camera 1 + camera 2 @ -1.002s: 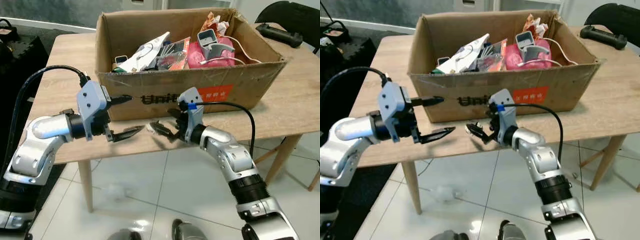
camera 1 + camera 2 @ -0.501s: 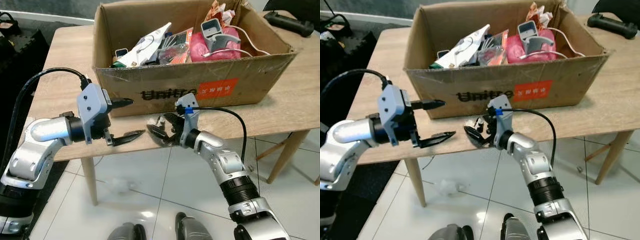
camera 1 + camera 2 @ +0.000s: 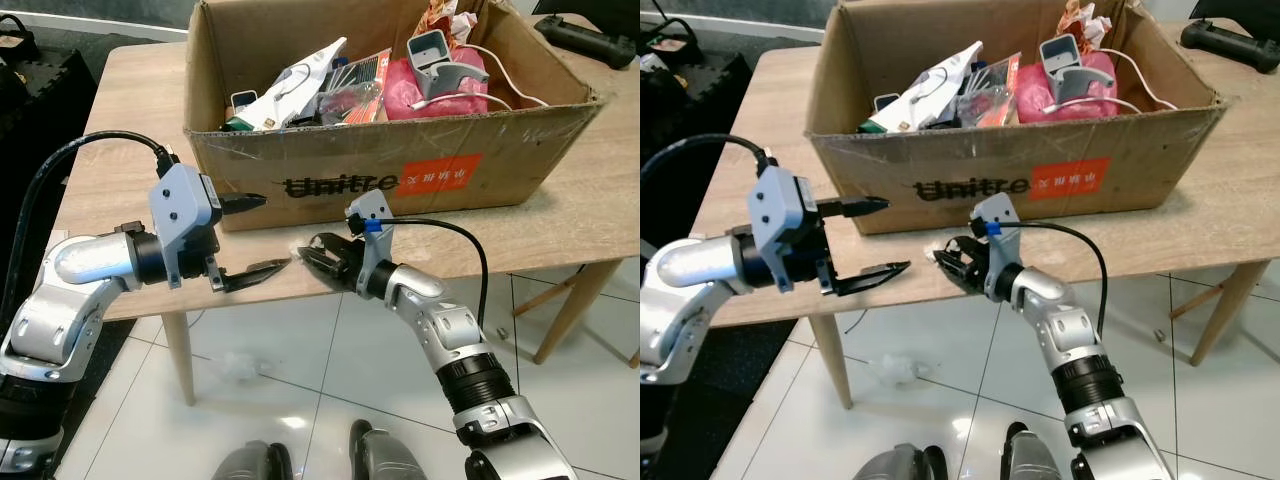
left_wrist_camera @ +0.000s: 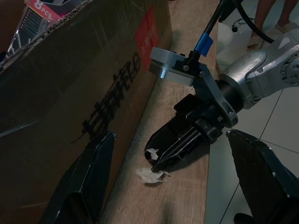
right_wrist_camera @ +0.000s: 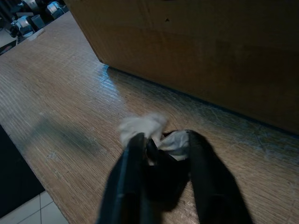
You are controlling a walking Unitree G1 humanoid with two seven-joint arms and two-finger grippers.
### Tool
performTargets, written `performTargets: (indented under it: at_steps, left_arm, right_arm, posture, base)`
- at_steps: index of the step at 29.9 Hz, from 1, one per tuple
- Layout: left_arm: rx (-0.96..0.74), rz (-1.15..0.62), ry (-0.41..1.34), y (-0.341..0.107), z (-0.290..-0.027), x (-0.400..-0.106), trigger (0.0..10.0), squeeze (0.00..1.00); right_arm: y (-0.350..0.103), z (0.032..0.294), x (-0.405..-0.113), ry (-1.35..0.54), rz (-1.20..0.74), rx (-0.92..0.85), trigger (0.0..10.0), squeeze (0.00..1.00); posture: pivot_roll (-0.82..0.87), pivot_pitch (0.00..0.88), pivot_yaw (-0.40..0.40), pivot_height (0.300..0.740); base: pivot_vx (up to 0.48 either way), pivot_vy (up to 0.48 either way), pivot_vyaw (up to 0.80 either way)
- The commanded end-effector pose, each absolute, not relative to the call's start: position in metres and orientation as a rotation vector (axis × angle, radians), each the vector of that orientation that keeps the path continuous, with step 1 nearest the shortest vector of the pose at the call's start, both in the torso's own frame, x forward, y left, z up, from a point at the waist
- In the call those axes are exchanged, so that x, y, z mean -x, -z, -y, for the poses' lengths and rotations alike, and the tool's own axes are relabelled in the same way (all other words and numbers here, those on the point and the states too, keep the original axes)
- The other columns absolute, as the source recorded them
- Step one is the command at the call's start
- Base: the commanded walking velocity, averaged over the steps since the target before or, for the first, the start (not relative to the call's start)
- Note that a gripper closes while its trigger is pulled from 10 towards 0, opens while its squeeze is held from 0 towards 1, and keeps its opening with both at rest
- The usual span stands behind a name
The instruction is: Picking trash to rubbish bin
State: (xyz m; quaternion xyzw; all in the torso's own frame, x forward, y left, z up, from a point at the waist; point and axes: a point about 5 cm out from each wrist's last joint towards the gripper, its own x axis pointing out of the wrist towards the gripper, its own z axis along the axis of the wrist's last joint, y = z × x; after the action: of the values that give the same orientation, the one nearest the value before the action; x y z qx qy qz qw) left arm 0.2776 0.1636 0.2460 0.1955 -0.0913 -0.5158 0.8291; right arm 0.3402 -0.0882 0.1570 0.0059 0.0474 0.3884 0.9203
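Right wrist view puts us very close to the white scrap of tissue (image 5: 149, 133). It lies on the wooden table (image 5: 56, 121), near the front edge and just in front of the cardboard box (image 5: 196, 51). Our right gripper (image 5: 161, 154) has its 2 black fingers (image 5: 128, 172) closed in on the scrap, one on each side, and white bits poke out past the tips. We cannot tell if the scrap is off the wood or not.

From the left wrist view we see the same scrap (image 4: 152, 175) resting on the table by the tip of the right gripper (image 4: 156, 156), beside the box wall with the dark letters.

From the head view, our right gripper (image 3: 318, 250) reaches in from the table's front edge, low over the wood. Our left gripper (image 3: 258, 235) hangs just beside it, with its 2 fingers spread wide apart and nothing between them. One finger points at the box front and the other sits lower by the table edge.

The box (image 3: 400, 170) stands on the table and holds lots of trash: a pink bag (image 3: 430, 95), a white wrapper (image 3: 300, 85) and a white cable (image 3: 510, 90). A black controller (image 3: 590, 40) lies on the far corner of the table. The floor (image 3: 300, 390) below has white tiles.
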Motion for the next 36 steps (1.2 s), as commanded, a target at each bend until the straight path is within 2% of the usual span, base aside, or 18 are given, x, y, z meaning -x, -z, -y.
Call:
performTargets:
  at_steps: [1,16,29,36]
  left_arm:
    - [-0.417,0.179,1.1,-0.246,-0.167,-0.273,10.0,0.0]
    - [-0.407,0.204,1.101,-0.25,-0.165,-0.275,10.0,0.0]
    - [-0.348,0.306,1.107,-0.263,-0.154,-0.279,10.0,0.0]
    - [-0.354,0.345,1.059,-0.271,-0.157,-0.287,10.0,0.0]
  right_arm:
    - [-0.139,0.088,-0.336,-0.801,-0.168,-0.02,0.0,0.0]
    - [-0.144,0.091,-0.337,-0.792,-0.139,-0.026,0.0,0.0]
    - [-0.196,0.107,-0.331,-0.815,0.14,-0.164,0.0,0.0]
    - [-0.221,0.106,-0.319,-0.909,0.256,-0.231,0.0,0.0]
  posture:
    - [-0.01,0.275,0.048,0.74]
    - [-0.02,0.258,0.053,0.74]
    - [-0.04,0.219,0.05,0.74]
    - [-0.05,0.195,0.052,0.74]
  base:
    - [0.0,0.0,0.0]
    - [0.0,0.0,0.0]
    - [0.0,0.0,0.0]
    - [0.0,0.0,0.0]
